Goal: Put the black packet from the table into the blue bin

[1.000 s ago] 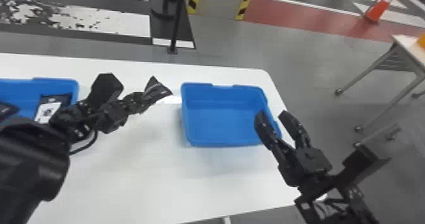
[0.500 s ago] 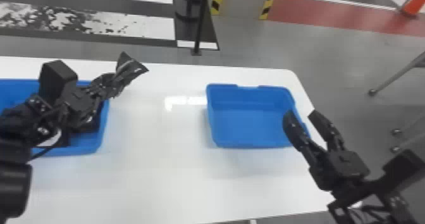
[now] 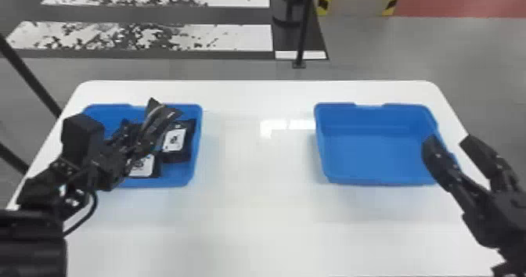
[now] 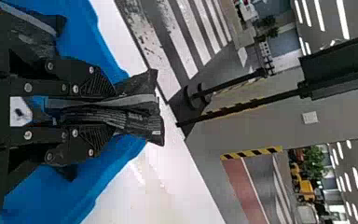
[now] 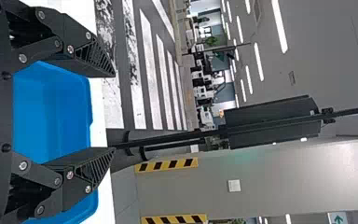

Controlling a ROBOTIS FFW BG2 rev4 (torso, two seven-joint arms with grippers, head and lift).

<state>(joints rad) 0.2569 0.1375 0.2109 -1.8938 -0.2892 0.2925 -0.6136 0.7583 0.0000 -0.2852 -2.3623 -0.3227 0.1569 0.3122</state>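
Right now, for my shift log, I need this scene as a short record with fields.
held: black packet, pinched in left tool
position: above left blue bin
bin contents: at least two white-labelled packets
other side: right tool, open, near right blue bin
support: white table
status: packet not yet released

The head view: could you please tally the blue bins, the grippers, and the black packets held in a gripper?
Left bin and right bin, blue: 2
Left gripper and right gripper: 2
Black packet, held in the left gripper: 1
Total: 5
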